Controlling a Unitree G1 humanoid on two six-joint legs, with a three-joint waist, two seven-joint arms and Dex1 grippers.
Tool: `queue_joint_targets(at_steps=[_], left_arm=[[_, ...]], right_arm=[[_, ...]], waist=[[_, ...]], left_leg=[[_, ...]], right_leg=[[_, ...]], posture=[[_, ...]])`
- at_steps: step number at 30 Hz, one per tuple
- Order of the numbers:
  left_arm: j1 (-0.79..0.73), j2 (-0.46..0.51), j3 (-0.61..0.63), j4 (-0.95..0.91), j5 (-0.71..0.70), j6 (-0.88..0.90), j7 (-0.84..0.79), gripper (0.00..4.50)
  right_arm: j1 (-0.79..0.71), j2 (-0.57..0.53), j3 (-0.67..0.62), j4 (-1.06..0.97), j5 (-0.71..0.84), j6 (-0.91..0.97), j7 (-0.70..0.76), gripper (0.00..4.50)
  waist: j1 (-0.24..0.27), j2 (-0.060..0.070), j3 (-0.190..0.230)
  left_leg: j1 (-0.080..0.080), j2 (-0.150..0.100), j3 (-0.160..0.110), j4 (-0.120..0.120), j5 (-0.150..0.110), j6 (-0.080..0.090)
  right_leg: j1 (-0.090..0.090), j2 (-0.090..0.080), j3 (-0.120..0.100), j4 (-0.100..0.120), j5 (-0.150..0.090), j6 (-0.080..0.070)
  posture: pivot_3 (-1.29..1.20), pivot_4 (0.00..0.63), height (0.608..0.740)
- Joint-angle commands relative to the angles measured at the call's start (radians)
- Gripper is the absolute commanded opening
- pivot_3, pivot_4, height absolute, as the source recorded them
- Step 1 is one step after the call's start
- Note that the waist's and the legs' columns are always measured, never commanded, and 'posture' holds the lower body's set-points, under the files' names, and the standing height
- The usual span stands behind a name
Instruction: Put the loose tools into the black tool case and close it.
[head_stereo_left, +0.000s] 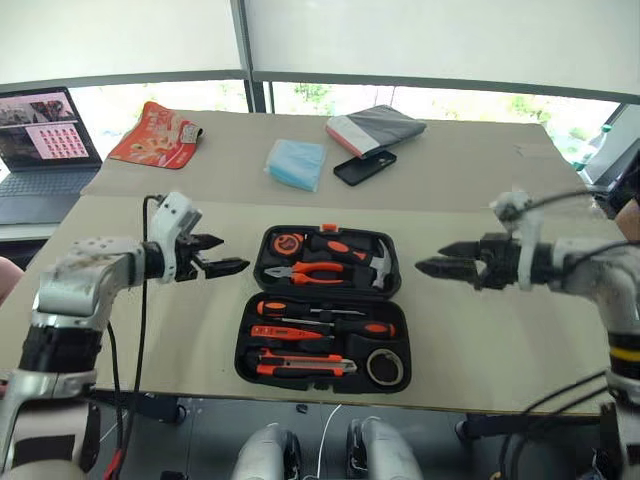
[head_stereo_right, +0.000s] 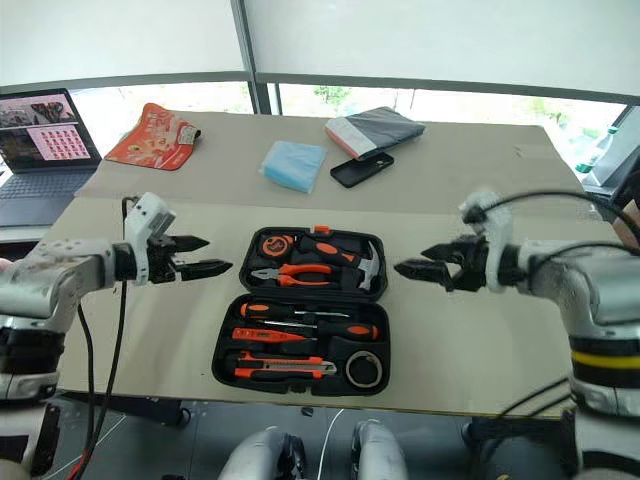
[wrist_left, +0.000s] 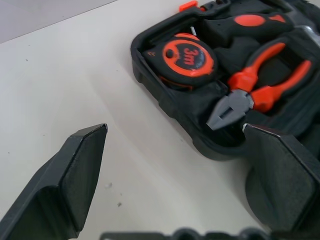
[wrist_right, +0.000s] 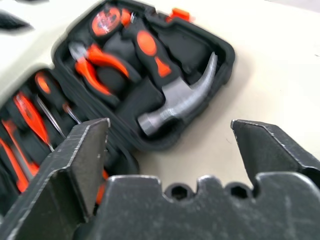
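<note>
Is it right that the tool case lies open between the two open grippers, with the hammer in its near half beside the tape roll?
Not quite. In the left eye view the hammer sits in the far half of the tool case, by the pliers; the tape roll is in the near half.

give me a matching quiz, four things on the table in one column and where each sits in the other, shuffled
Things:
1. hammer
2. tape roll
3. phone
4. laptop

Places:
A. far left edge of the table
B. far half of the open case, right side
C. beyond the case, beside the grey pouch
D. near half of the case, right corner

Pairs: 1-B, 2-D, 3-C, 4-A
</note>
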Motion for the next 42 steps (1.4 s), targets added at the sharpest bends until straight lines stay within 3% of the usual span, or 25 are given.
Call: queue_joint_targets(at_steps=[1,12,16,19,26,29,31,35,39,42], left_arm=[[-0.087,-0.016,-0.051,0.071,0.025,0.108,0.037,4.49],[-0.178,-0.091,-0.079,0.187,0.032,0.155,0.064,4.49],[-0.179,-0.124,-0.102,0.205,0.042,0.148,0.068,4.50],[-0.179,-0.138,-0.117,0.212,0.054,0.137,0.070,3.79],[-0.203,-0.170,-0.080,0.259,0.025,0.179,0.074,1.23],[-0.197,-0.189,-0.043,0.262,-0.008,0.204,0.071,0.17],[-0.168,-0.227,0.055,0.242,-0.051,0.145,0.090,0.02],[-0.117,-0.264,0.165,0.183,-0.088,0.064,0.115,0.02],[0.048,-0.323,0.292,0.038,-0.124,-0.364,0.001,0.02],[0.175,-0.299,0.267,-0.028,-0.090,-0.483,-0.052,0.02]], right_arm=[[-0.105,0.053,0.062,0.098,-0.060,0.127,-0.127,4.50],[-0.194,0.161,0.205,0.264,-0.196,0.071,-0.255,4.50],[-0.182,0.151,0.248,0.262,-0.199,0.095,-0.237,3.47],[-0.168,0.158,0.256,0.261,-0.201,0.115,-0.244,2.49],[-0.175,0.224,0.208,0.325,-0.212,0.143,-0.289,0.12],[-0.166,0.237,0.186,0.322,-0.215,0.091,-0.288,0.00],[-0.101,0.216,0.207,0.210,-0.235,-0.185,-0.199,0.00],[-0.005,0.199,0.203,0.079,-0.255,-0.453,-0.113,0.00],[0.161,0.134,0.243,0.031,-0.451,-1.066,-0.055,0.00],[0.252,0.081,0.270,0.106,-0.598,-1.416,-0.087,0.00]], waist=[[-0.002,0.000,0.000],[-0.017,0.000,0.000],[-0.018,0.000,0.000],[-0.014,0.000,0.000],[-0.014,-0.002,-0.002],[-0.013,-0.002,-0.003],[-0.014,-0.004,-0.004],[-0.017,-0.005,-0.004],[-0.016,-0.005,-0.002],[-0.020,-0.006,-0.001]], left_leg=[[-0.001,0.000,0.000,0.000,0.000,0.000],[-0.003,-0.001,0.003,0.002,0.001,0.000],[-0.002,-0.001,0.004,0.002,0.001,-0.001],[-0.001,-0.001,0.004,0.002,0.001,-0.001],[0.003,-0.001,0.004,0.002,0.001,-0.003],[0.004,-0.002,0.004,0.003,-0.001,-0.008],[0.005,-0.002,0.004,0.003,0.000,-0.008],[0.003,-0.003,0.004,0.003,0.000,-0.009],[0.001,-0.003,0.004,0.000,0.003,-0.006],[0.001,-0.003,0.006,-0.002,0.004,-0.007]], right_leg=[[0.000,0.004,-0.001,0.000,0.000,0.000],[-0.002,0.006,0.000,-0.001,-0.001,0.002],[-0.002,0.006,0.000,0.000,-0.001,0.002],[-0.001,0.006,0.001,0.001,-0.001,0.003],[0.002,0.001,0.001,0.003,-0.003,0.007],[0.002,-0.004,0.001,0.007,-0.002,0.008],[0.002,-0.006,0.001,0.009,-0.003,0.008],[0.001,-0.006,0.002,0.009,-0.003,0.009],[-0.002,-0.005,0.002,0.008,-0.003,0.008],[-0.003,-0.004,0.001,0.007,-0.003,0.007]], posture=[[0.00,0.150,0.740],[0.00,0.150,0.740],[0.00,0.150,0.740],[0.00,0.150,0.740],[0.00,0.150,0.740],[0.00,0.150,0.740],[0.00,0.150,0.740],[0.00,0.150,0.740],[0.00,0.150,0.740],[0.00,0.150,0.740]])
